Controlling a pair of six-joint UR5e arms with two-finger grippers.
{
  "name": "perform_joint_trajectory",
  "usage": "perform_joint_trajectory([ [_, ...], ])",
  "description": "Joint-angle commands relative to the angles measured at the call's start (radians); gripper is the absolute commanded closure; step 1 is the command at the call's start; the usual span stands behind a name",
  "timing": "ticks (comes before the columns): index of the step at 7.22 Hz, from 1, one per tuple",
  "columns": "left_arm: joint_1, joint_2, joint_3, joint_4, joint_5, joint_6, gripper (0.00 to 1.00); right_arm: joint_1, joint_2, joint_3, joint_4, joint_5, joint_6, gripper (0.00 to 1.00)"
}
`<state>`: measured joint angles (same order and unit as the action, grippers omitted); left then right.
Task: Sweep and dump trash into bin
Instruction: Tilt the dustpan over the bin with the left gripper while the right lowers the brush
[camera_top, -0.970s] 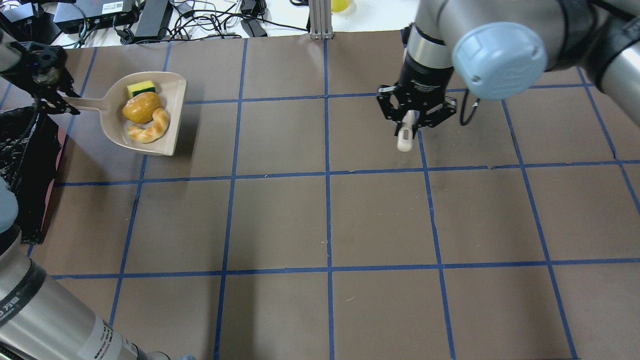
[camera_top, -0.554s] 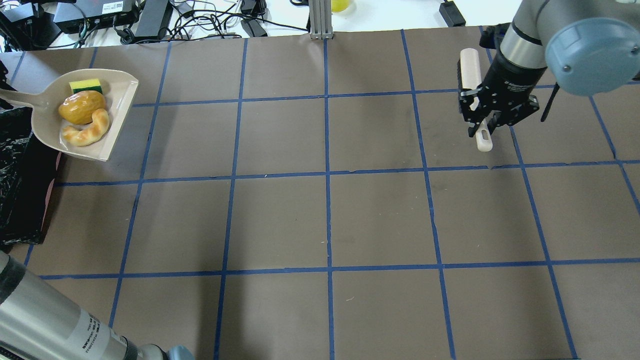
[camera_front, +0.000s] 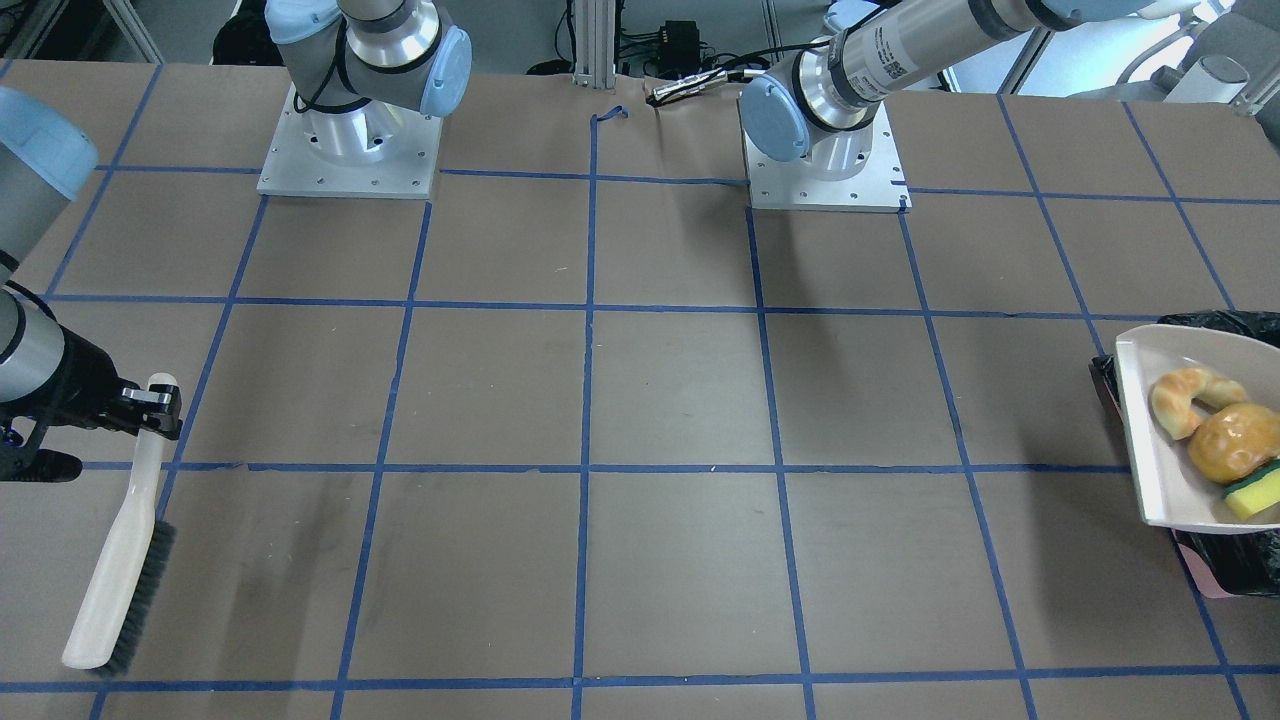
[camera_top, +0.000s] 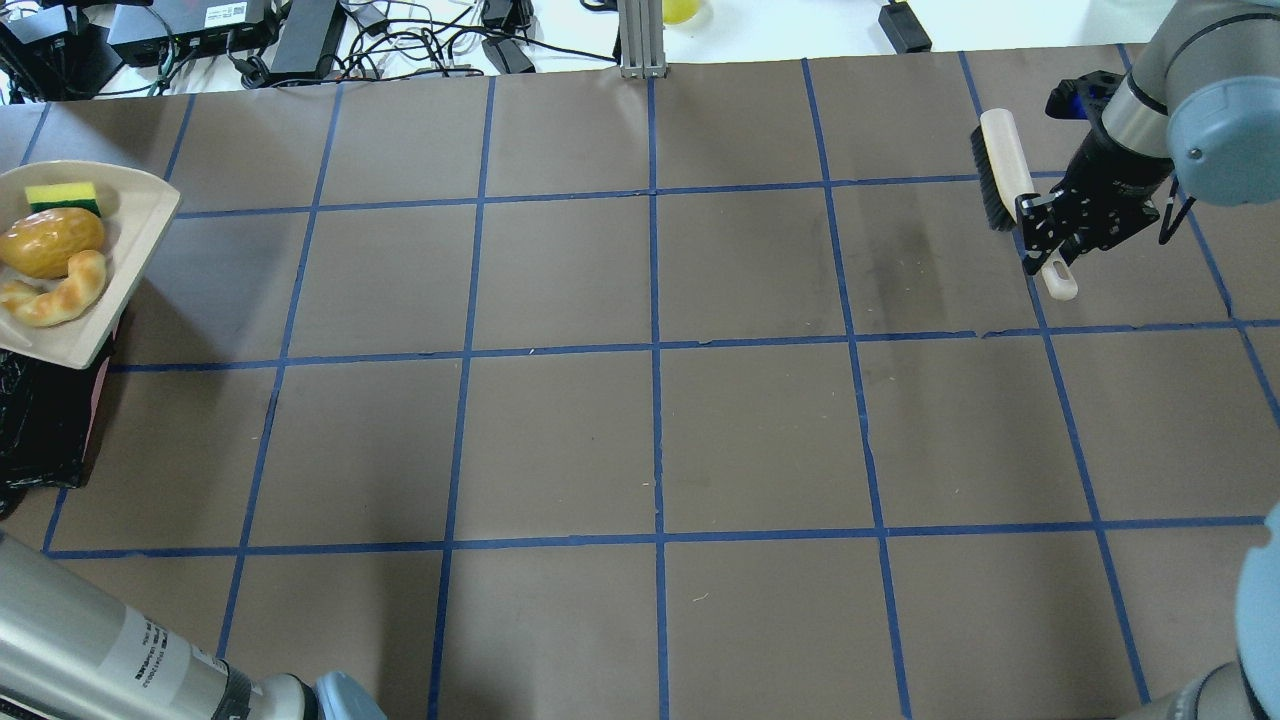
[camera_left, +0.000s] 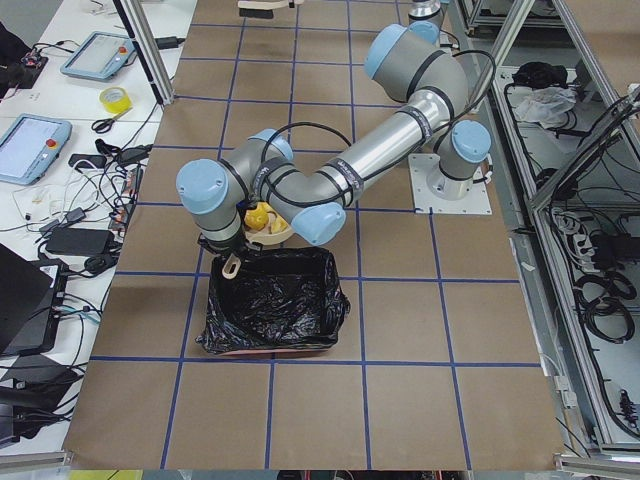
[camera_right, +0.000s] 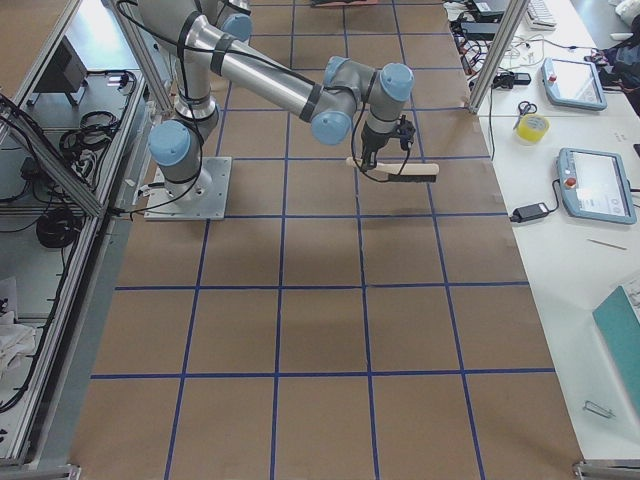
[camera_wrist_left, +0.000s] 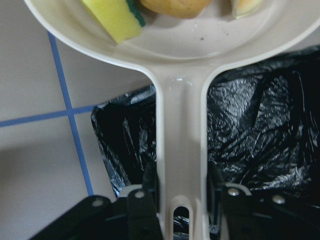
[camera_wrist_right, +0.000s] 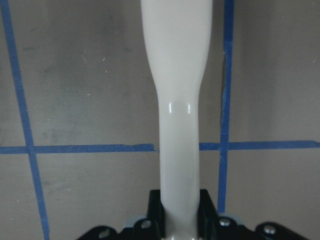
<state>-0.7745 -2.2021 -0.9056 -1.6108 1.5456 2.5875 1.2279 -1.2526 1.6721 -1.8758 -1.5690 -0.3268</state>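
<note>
Left gripper (camera_wrist_left: 181, 186), clamped on the dustpan (camera_top: 140, 225) handle, has carried the trash (camera_top: 50, 240) toward 9 o'clock to the bin's (camera_top: 40, 430) 12 o'clock rim, ready to tip; right gripper (camera_top: 1042, 243), closed on the brush (camera_top: 1003, 165), has retreated toward 3 o'clock.

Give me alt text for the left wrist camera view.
The left tool grips the handle of a beige dustpan over the black-lined bin. A yellow sponge, a potato-like lump and a pastry tip lie in the pan.
</note>
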Motion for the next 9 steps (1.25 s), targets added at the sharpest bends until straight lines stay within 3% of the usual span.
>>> perform_joint_trajectory([
  [1, 0.075, -0.043, 0.092, 0.003, 0.025, 0.031, 1.00, -0.011, 0.074, 0.009, -0.063, -0.009, -0.018, 1.00],
  [4, 0.101, -0.085, 0.152, 0.029, 0.106, -0.121, 1.00, -0.013, 0.084, 0.009, -0.065, -0.044, -0.015, 1.00],
  [9, 0.118, -0.079, 0.117, 0.249, 0.269, -0.150, 1.00, -0.015, 0.081, 0.018, -0.016, -0.049, -0.017, 1.00],
])
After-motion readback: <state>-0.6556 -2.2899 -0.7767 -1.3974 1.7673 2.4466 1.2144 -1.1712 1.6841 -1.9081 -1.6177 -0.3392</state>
